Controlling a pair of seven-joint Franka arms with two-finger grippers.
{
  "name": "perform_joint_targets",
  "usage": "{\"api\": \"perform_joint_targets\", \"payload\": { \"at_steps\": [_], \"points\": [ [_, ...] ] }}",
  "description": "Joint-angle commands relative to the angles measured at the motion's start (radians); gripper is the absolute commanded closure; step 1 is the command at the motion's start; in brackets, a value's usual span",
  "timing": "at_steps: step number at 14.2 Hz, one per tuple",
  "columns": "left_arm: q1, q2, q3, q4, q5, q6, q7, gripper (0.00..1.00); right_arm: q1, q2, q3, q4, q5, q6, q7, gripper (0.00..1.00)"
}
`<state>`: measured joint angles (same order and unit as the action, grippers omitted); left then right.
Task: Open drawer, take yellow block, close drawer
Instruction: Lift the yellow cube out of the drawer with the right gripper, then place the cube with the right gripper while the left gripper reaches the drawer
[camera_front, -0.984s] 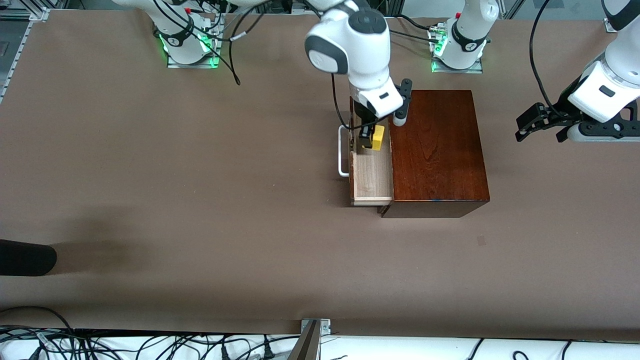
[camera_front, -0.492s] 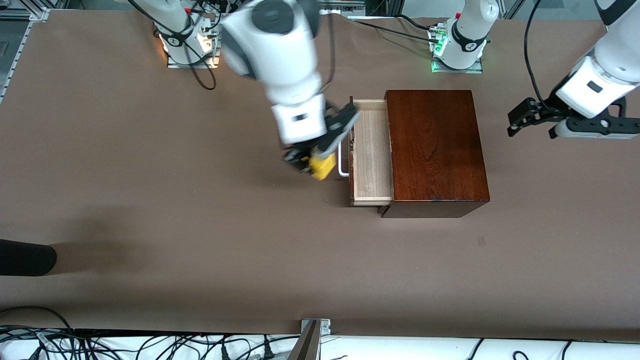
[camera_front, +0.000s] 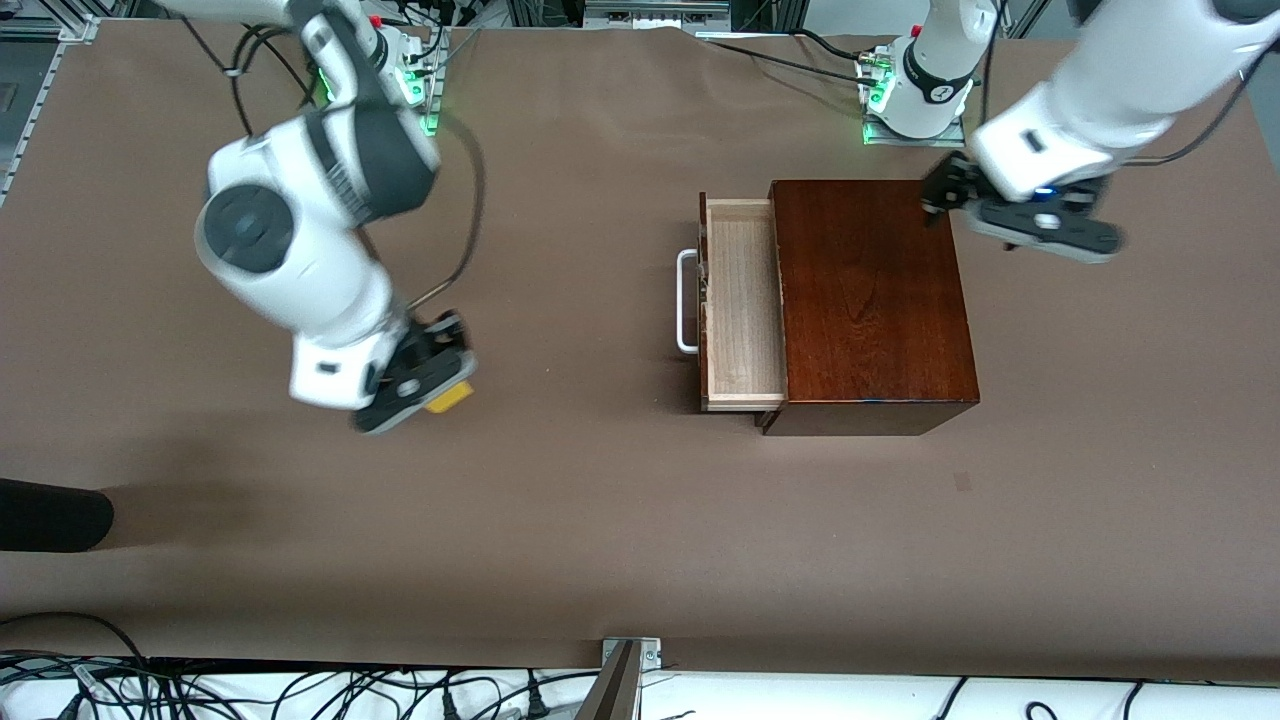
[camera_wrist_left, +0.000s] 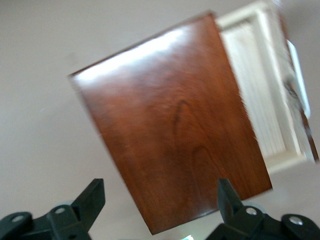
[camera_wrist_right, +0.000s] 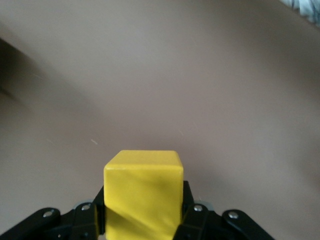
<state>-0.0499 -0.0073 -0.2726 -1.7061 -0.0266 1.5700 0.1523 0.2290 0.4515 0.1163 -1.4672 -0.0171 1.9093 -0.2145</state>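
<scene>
My right gripper (camera_front: 432, 390) is shut on the yellow block (camera_front: 449, 399) and holds it over bare table toward the right arm's end, well away from the box. In the right wrist view the block (camera_wrist_right: 142, 195) sits clamped between the black fingers (camera_wrist_right: 192, 212). The drawer (camera_front: 738, 300) stands pulled out of the dark mahogany box (camera_front: 870, 300), its pale tray empty and its white handle (camera_front: 684, 302) facing the right arm's end. My left gripper (camera_front: 935, 200) is open over the box's corner next to the left arm's base. The left wrist view shows the box top (camera_wrist_left: 175, 125) and the drawer (camera_wrist_left: 260, 95).
A brown mat (camera_front: 560, 500) covers the table. A dark rounded object (camera_front: 50, 515) pokes in at the edge toward the right arm's end, nearer the camera. Cables lie along the edge nearest the camera.
My right gripper has lifted the yellow block out of the drawer and swung it far toward the right arm's end. My left gripper has moved in from off the box to over its corner.
</scene>
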Motion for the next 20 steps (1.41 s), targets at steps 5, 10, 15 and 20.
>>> {"api": "perform_joint_targets", "payload": {
  "at_steps": [5,10,15,20],
  "points": [
    [-0.222,0.304,-0.115,0.184,-0.116,0.022,0.270,0.00,-0.168,-0.145,0.016,-0.556,0.016,0.416,0.020,1.00],
    [-0.397,0.496,-0.120,0.272,0.054,0.192,0.340,0.00,-0.209,-0.136,-0.001,-0.694,0.016,0.520,0.137,1.00],
    [-0.470,0.639,-0.120,0.266,0.230,0.361,0.550,0.00,-0.208,-0.088,-0.018,-0.759,0.016,0.628,0.179,1.00],
    [-0.467,0.688,-0.119,0.235,0.296,0.383,0.601,0.00,-0.208,-0.057,-0.035,-0.756,0.016,0.674,0.176,0.39]
  ]
}}
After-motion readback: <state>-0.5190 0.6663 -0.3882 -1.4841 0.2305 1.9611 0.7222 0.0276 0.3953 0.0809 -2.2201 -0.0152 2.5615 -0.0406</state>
